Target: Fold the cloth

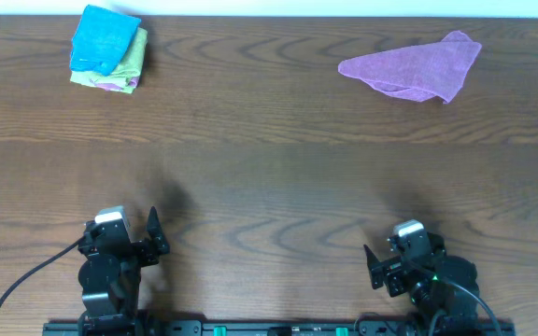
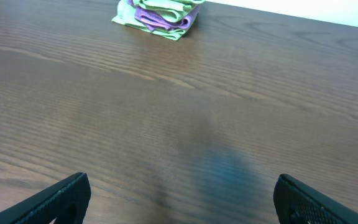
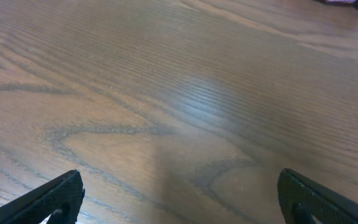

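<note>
The wooden table (image 1: 269, 168) carries a crumpled purple cloth (image 1: 414, 70) at its far right — lying loose, unfolded — and a stack of folded cloths (image 1: 108, 49) at far left. The left gripper (image 2: 179, 202) and right gripper (image 3: 179, 199) sit by the near edge — jaws wide apart, holding nothing.

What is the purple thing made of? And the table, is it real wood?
The purple cloth looks like soft fabric, maybe microfiber: it lies crumpled in floppy folds with a matte surface. The table shows brown wood grain with a slight sheen. Whether it is real wood or printed laminate cannot be told.
</note>
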You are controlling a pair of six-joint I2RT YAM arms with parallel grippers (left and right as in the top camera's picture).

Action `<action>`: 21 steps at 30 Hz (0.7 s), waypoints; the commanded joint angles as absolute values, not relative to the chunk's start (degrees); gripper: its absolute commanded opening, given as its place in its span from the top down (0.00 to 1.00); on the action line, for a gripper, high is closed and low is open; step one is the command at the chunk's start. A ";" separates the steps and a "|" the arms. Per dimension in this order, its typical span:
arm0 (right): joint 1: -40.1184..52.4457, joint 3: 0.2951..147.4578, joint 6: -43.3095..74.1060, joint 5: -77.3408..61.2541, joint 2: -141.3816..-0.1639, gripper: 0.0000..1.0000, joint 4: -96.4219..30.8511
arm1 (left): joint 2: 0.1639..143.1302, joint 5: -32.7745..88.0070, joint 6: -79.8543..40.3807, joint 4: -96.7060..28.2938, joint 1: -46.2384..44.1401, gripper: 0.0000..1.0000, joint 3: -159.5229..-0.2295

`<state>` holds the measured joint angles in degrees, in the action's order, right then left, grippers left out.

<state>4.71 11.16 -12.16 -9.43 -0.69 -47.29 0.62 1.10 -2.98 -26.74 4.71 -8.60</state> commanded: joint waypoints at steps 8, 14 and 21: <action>4.25 10.52 -12.32 -9.89 -0.32 0.01 -47.33 | 0.25 0.71 -2.74 -26.76 4.47 0.05 -7.57; 4.25 10.52 -12.93 -7.25 -0.32 0.01 -47.33 | 0.25 0.71 -2.74 -26.76 4.47 0.05 -7.57; 4.25 10.48 -17.56 0.01 -0.32 0.01 -40.62 | 0.25 0.71 -2.74 -26.76 4.47 0.05 -7.57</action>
